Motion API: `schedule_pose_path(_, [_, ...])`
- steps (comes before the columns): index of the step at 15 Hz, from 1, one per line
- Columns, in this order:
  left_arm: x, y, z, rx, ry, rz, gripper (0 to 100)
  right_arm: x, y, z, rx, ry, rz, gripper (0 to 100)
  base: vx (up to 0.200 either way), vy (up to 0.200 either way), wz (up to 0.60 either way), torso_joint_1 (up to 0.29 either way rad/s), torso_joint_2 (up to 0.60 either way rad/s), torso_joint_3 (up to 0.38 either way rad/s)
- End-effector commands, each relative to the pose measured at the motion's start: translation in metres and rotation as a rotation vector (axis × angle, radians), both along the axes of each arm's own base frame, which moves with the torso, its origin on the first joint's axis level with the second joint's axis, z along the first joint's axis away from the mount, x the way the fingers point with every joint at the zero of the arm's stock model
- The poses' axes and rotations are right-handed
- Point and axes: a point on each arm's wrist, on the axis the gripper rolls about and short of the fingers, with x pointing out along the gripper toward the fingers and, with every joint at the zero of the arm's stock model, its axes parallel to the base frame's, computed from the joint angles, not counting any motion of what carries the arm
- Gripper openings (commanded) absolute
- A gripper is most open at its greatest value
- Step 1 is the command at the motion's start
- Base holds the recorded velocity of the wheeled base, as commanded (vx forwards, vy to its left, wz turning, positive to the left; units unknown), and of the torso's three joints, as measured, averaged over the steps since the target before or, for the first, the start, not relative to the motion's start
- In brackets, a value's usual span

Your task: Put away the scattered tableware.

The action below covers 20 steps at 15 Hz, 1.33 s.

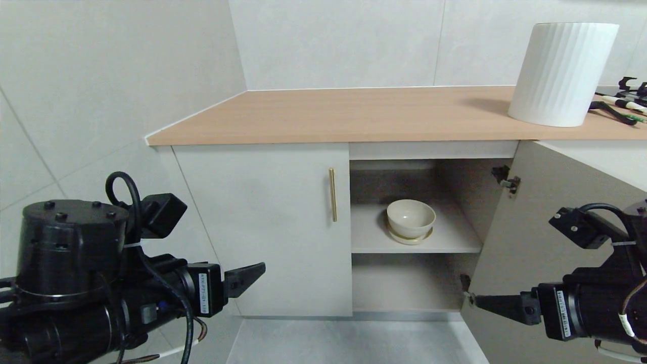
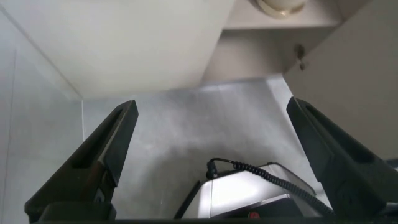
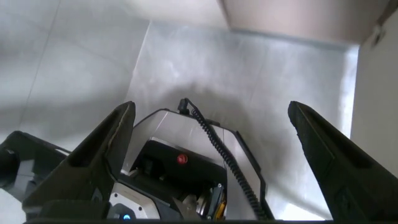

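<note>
Below wooden countertop (image 1: 354, 116), cabinet (image 1: 263, 227), right door (image 1: 525, 242) open. White ribbed cylinder (image 1: 563, 73) at countertop's right end. Left gripper (image 2: 211, 107), right gripper (image 3: 211, 109) spread wide, empty. Cream bowl (image 1: 410, 216) on saucer (image 1: 409, 238), near shelf (image 1: 455, 237) front edge.

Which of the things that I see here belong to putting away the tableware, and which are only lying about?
Belong to the job: bowl, resting on a small plate, on the cabinet shelf; open cabinet door.
Only lying about: white ribbed container and small tools on the countertop.
</note>
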Motion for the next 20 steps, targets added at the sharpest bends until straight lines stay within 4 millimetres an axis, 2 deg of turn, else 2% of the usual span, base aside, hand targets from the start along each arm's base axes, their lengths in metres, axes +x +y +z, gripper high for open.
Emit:
schedule_pose_path(1, [0.001,0.000,-0.001,0.001,0.002,0.001,100,0.002,0.002,-0.003,-0.008,0.013,0.002,100,-0.200,0.000,0.00,0.002,0.00,-0.002])
schedule_pose_path(13, [-0.001,0.000,-0.002,0.004,0.004,0.001,100,0.005,0.003,-0.007,-0.019,0.032,0.002,100,-0.200,0.000,0.00,0.001,0.00,0.002])
schedule_pose_path(16, [-0.001,0.000,-0.002,0.004,0.005,0.001,100,0.005,0.003,-0.009,-0.022,0.039,0.001,100,0.000,0.000,0.00,0.000,0.00,0.000])
schedule_pose_path(20, [-0.003,0.001,0.000,-0.001,-0.006,0.000,100,-0.010,-0.006,-0.001,-0.003,-0.002,-0.005,100,0.000,0.000,0.00,0.000,0.00,0.000])
